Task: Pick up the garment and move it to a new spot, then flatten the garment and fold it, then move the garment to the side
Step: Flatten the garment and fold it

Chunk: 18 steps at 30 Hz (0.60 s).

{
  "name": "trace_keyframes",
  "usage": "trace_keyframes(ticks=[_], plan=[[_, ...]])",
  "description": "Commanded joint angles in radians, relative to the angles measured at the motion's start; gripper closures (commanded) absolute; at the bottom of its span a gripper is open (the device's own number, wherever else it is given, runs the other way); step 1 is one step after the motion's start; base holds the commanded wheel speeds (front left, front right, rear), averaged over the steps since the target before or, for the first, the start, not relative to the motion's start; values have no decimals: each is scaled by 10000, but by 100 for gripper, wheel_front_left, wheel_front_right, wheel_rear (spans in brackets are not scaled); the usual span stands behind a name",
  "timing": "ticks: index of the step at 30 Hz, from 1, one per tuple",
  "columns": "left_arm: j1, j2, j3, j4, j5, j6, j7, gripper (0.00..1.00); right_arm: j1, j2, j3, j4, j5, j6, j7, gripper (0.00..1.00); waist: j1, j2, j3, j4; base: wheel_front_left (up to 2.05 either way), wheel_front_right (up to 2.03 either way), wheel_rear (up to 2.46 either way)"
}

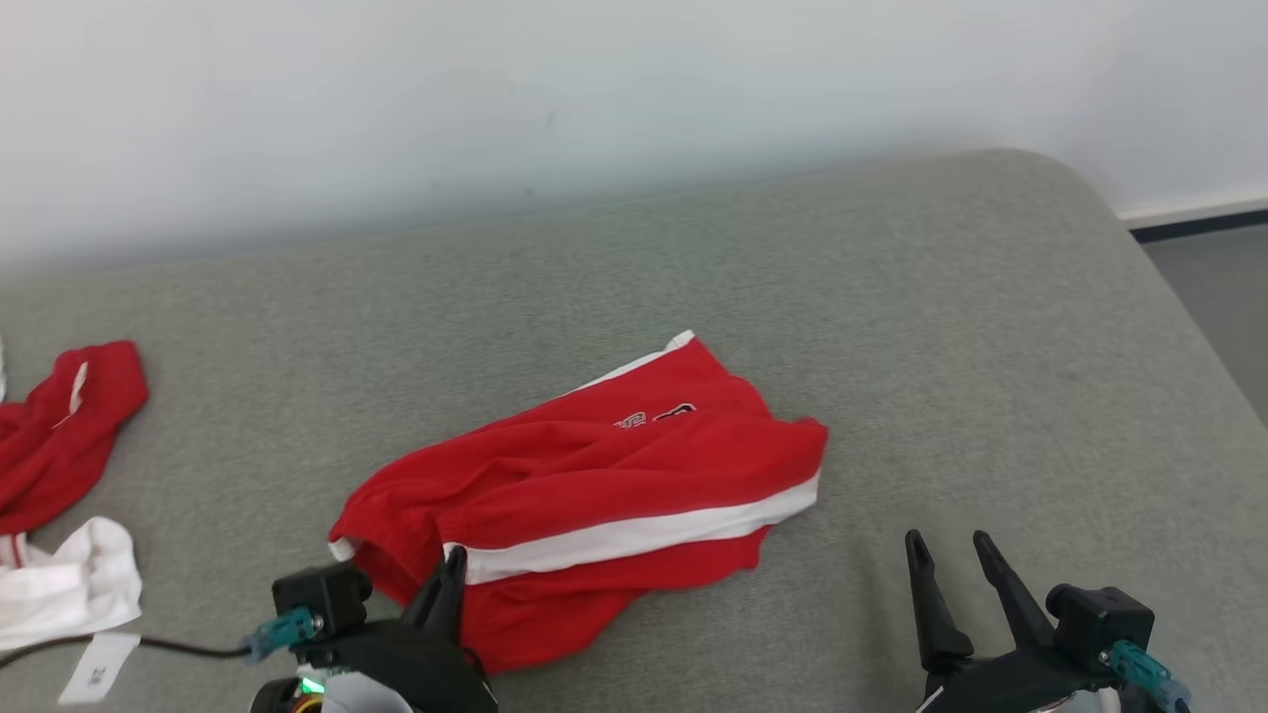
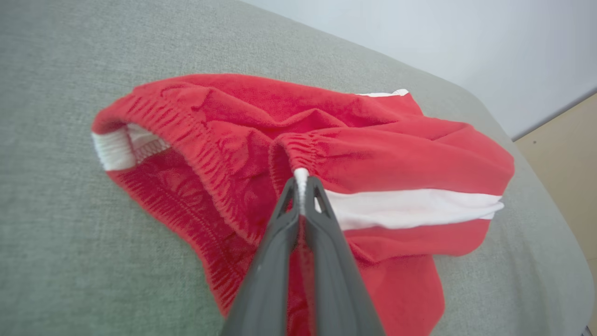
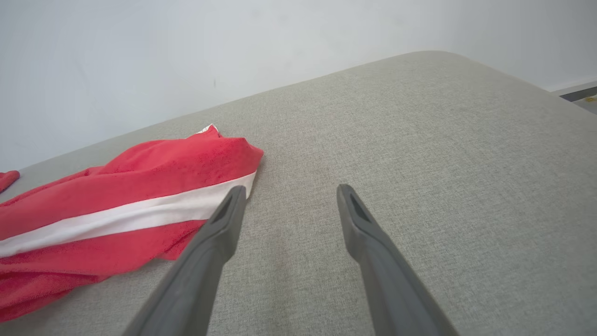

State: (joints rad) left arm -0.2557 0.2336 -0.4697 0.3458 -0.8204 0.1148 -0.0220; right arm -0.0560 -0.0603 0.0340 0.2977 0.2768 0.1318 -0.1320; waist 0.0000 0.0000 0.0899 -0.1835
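Note:
The garment (image 1: 594, 485) is a pair of red shorts with a white side stripe, lying crumpled in the middle of the grey cushioned surface (image 1: 892, 297). My left gripper (image 1: 454, 560) is at its near left end, shut on the gathered waistband where the white stripe starts; the left wrist view shows the garment (image 2: 382, 154) pinched between the gripper (image 2: 302, 183) fingers. My right gripper (image 1: 946, 543) stands open over bare fabric to the right of the shorts, apart from them. In the right wrist view the gripper (image 3: 289, 191) has nothing between its fingers, with the garment (image 3: 116, 210) to its left.
More clothes lie at the left edge: a red piece (image 1: 59, 426) and a white piece (image 1: 69, 584) with a paper tag (image 1: 97, 665). A pale wall (image 1: 495, 99) backs the surface. The surface ends at the right, with floor (image 1: 1218, 277) beyond.

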Motion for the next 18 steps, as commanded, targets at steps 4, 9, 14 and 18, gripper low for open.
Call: trace_keyframes(ticks=[4, 9, 14, 18], plan=[[633, 33, 96, -698, -139, 106, -301, 100, 88, -67, -122, -237, -142, -19, 148, 0, 0, 0, -42, 645, 0, 0, 0], [1000, 109, 330, -949, -149, 460, -578, 100, 141, -97, -190, -398, -161, -19, 226, 0, 0, 0, -72, 857, 0, 0, 0], [1240, 160, 676, -1365, -168, 617, -1073, 100, 187, -81, -209, -511, -206, -19, 327, 0, 0, 0, -126, 1070, 0, 0, 0], [1081, 68, 747, -1720, -142, 564, -1356, 100, 169, -59, -135, -571, -196, -19, 407, 0, 0, 0, -177, 1168, 0, 0, 0]])
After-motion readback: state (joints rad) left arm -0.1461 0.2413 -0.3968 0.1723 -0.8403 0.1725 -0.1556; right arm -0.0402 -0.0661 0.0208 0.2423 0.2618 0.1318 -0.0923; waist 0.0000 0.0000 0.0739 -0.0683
